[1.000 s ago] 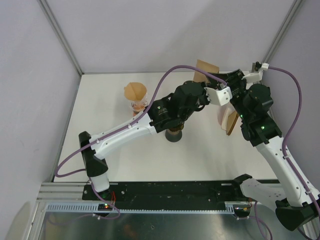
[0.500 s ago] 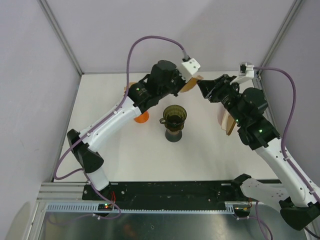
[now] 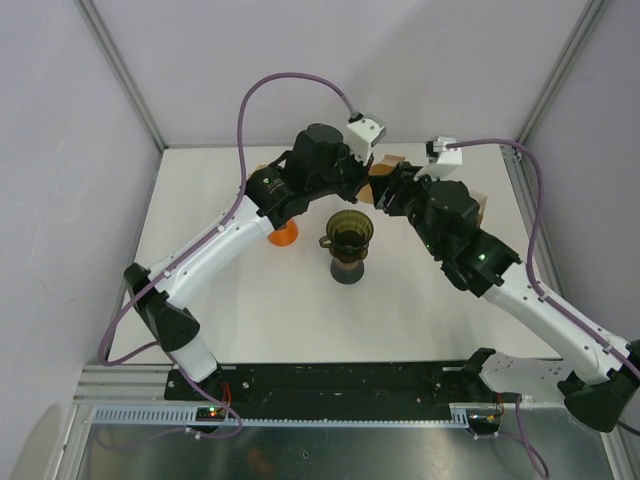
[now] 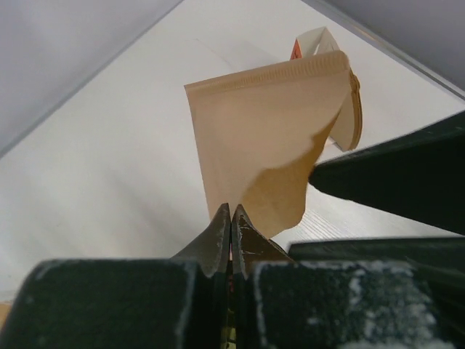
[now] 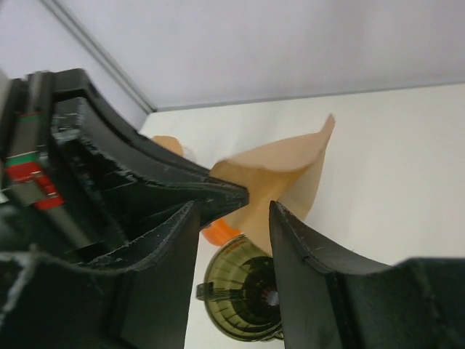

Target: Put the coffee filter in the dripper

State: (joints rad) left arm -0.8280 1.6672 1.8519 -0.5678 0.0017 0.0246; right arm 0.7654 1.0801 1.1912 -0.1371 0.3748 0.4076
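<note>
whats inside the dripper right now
No paper yet: the dripper shows only its bare dark inside and centre hole. The coffee filter is outside, pinched in the left pincer. In the right wrist view the right pincer covers the dripper's edges.

Light: bright, even, diffuse, from overhead. Shadows: faint, soft-edged on white tabletop (image 3: 280,310). Focus: top view sharp; left tool (image 4: 231,218) and right tool (image 5: 234,211) soft at close range.

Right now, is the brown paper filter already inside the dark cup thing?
No, the coffee filter is pinched in the shut left gripper up in the air, and the dripper stands empty.
</note>
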